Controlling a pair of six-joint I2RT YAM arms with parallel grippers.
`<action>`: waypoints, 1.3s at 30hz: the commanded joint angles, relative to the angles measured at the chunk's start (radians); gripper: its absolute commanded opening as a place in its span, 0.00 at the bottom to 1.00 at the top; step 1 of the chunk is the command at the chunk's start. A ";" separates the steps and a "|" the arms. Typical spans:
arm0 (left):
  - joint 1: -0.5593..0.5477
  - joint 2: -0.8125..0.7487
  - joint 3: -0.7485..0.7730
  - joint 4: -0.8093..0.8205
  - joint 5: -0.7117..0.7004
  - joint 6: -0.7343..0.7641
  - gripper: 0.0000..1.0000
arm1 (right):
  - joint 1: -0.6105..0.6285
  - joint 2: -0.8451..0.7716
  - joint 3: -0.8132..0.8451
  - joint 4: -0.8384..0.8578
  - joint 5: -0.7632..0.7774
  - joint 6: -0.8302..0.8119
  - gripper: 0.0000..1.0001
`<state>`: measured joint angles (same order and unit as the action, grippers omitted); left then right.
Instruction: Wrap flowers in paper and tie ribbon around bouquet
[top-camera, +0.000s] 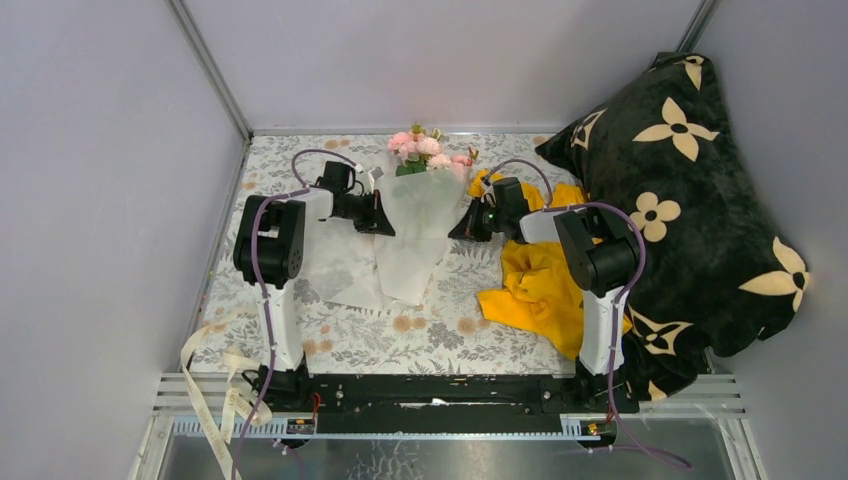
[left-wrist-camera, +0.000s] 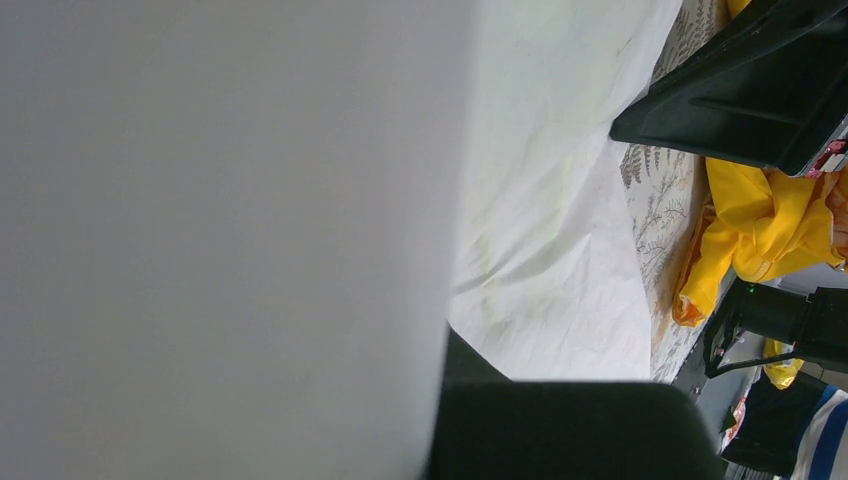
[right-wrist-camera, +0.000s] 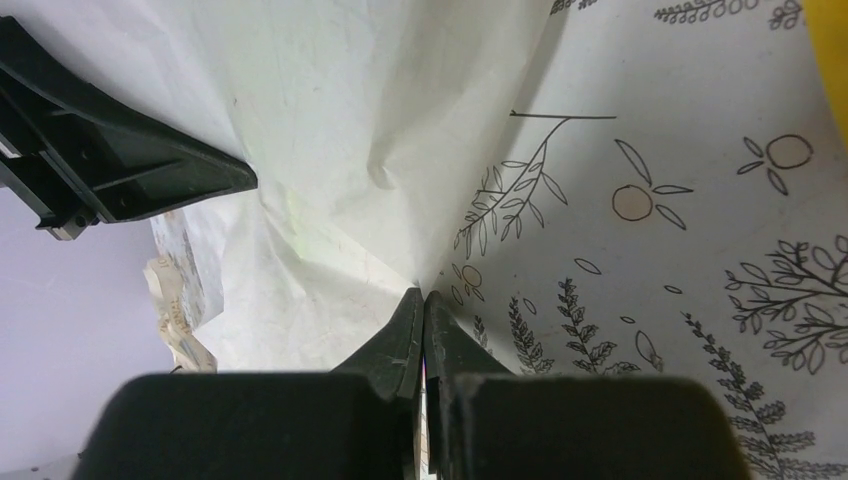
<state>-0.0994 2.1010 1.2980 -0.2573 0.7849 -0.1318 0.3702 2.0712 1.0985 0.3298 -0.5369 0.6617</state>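
While grey walls (top-camera: 450, 60) enclose it, the floral tablecloth (top-camera: 440, 335) carries the paper (top-camera: 410, 230).

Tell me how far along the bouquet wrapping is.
Done: the flowers lie with the paper folded over their stems. In hand: the right gripper is shut, apparently pinching the paper's edge, and the left gripper is shut at the opposite edge. Left: the ribbon lies loose at the near left, untouched, so tying remains.

txt/labels: none legible, all 3 views | brands/nos: none | ribbon (top-camera: 198, 392) marks: too small to read
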 joint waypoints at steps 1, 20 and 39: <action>0.021 0.023 -0.007 -0.015 -0.080 0.026 0.00 | -0.025 -0.065 -0.002 -0.099 0.053 -0.086 0.00; -0.011 -0.010 -0.064 -0.006 -0.052 0.028 0.00 | 0.250 -0.243 0.102 -0.382 -0.034 -0.344 0.18; -0.017 -0.057 -0.108 0.031 -0.046 0.012 0.00 | 0.281 -0.275 -0.099 -0.593 0.203 -0.393 0.03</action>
<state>-0.1112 2.0556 1.2247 -0.2207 0.7803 -0.1364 0.6621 1.8545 0.9890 -0.0738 -0.4892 0.3691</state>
